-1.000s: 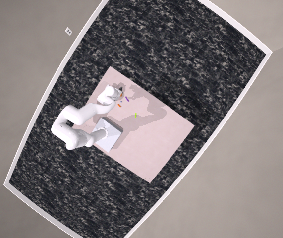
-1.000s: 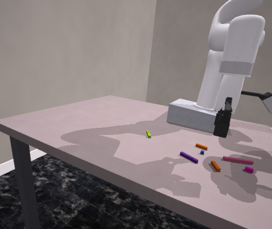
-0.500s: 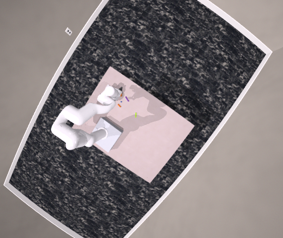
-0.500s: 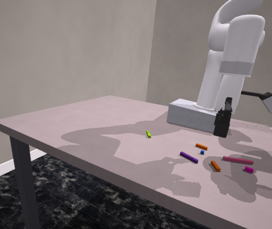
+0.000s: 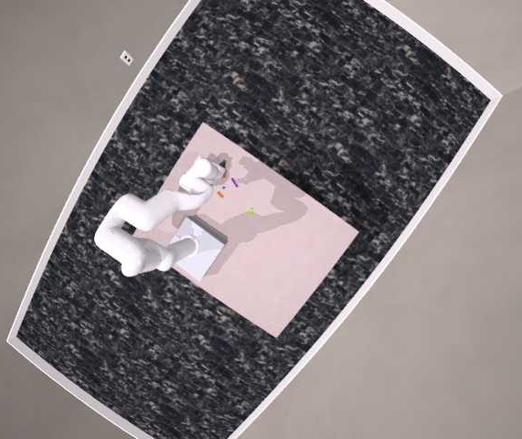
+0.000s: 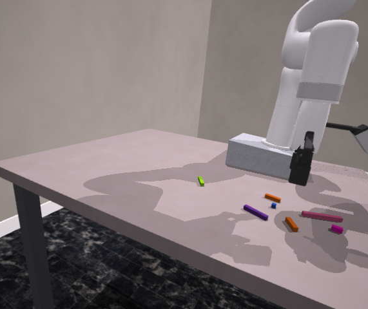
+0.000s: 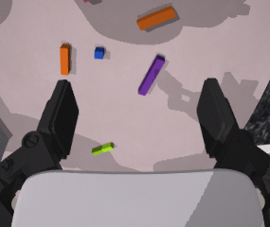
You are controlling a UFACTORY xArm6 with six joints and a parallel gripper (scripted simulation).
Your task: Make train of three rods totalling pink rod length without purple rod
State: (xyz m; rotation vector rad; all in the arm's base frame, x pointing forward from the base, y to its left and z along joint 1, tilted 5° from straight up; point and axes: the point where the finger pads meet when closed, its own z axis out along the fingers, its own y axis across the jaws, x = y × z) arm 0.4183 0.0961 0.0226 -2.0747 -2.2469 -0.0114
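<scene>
My arm (image 5: 150, 212) (image 6: 327, 60) is bent at its joints — the gripper (image 6: 300, 166) (image 7: 137, 94) hangs low, fingers spread wide and holding nothing.

Bare tabletop separates the lime rod (image 5: 250, 211) (image 6: 200, 181) (image 7: 102, 148) from the purple rod (image 5: 234, 182) (image 6: 255, 212) (image 7: 152, 75), leaving a passage between

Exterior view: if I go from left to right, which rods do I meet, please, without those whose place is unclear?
Lime rod → purple rod → blue rod → nearer orange rod → pink rod.
</scene>
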